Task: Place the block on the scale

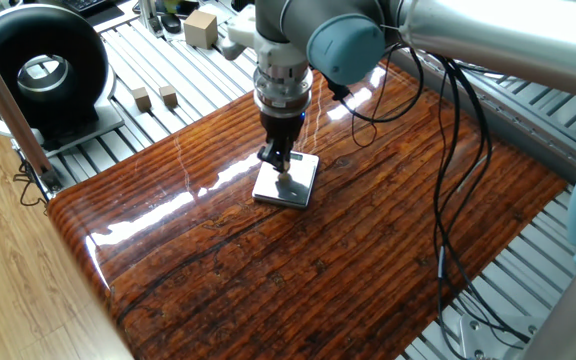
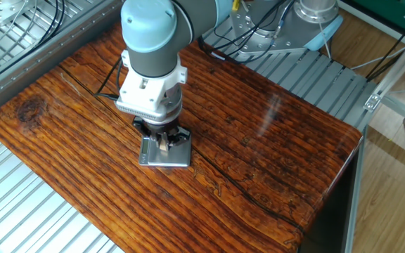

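Block (image 2: 162,144) sits gripped between the end effector (image 2: 163,145) fingers, directly over the scale (image 1: 288,181).

A shiny dark-brown wooden board (image 1: 298,260) (image 2: 259,140) lies on a grey metal table with slats (image 1: 198,70) — the flat white scale (image 1: 287,180) (image 2: 165,152) rests on the board, and two little tan cubes (image 1: 155,97) sit on the slats beside it.
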### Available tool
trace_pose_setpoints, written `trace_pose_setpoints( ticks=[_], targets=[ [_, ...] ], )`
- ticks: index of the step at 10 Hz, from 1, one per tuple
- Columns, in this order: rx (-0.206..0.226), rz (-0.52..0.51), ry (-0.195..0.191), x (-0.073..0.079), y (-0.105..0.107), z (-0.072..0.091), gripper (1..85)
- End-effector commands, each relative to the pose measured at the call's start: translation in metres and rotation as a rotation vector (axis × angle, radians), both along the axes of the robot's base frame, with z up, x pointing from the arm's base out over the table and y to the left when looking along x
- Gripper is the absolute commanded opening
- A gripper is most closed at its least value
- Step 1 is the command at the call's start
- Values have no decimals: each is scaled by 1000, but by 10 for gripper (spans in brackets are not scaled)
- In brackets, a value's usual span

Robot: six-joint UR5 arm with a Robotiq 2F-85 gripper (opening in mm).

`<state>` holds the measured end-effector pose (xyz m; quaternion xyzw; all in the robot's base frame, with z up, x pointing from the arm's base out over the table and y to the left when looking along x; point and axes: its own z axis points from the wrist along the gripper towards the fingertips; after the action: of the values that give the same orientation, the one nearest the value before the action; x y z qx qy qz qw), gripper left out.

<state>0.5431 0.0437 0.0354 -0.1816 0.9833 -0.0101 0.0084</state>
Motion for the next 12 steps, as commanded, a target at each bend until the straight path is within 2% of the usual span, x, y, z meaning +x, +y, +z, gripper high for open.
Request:
trace_pose_setpoints(
  ticks=[1,4,6,9,11,12],
  targets=[
    [20,4,2,-1,3,1,310],
    [18,5,2,-1,2,0,333],
    [37,5,7,-3,8,4,353],
    [31,18,10,-4,2,18,357],
    [38,9,18,-6,-5,37,350],
    [37,-7,4,-3,-12,48,330]
  ],
)
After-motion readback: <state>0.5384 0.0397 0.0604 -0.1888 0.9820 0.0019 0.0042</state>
